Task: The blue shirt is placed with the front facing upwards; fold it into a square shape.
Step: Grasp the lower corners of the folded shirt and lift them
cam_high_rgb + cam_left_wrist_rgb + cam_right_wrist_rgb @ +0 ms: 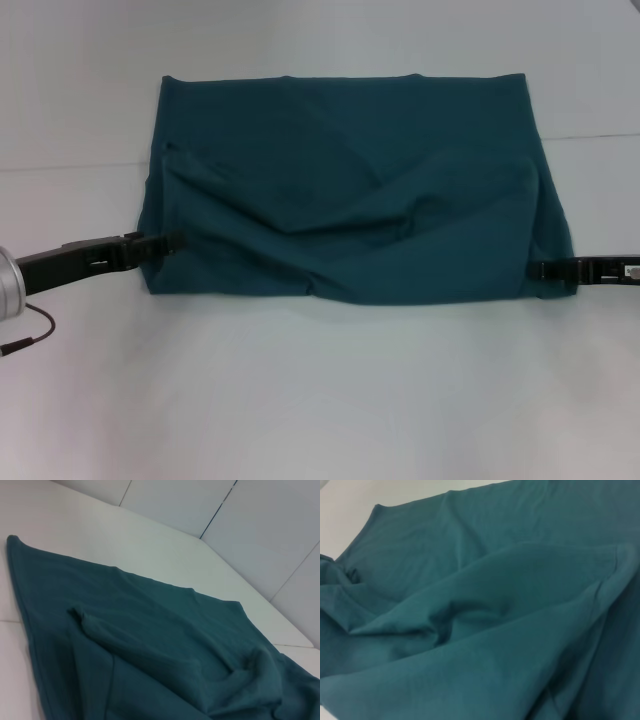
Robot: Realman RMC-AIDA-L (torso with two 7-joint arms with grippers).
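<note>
Shirt (pixel 350 200) lies folded and wrinkled on the table (pixel 320 400); my left hand (pixel 172 241) and right hand (pixel 540 268) sit at its near side edges, not tensioning it; grip unclear.

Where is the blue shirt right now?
In the head view the blue shirt lies folded on the white table, in the middle, between the left gripper and the right gripper at its near corners.

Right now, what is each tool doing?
Left tool: at the blue shirt's left edge, grip cannot be told.
Right tool: at its right edge, cannot be told.
</note>
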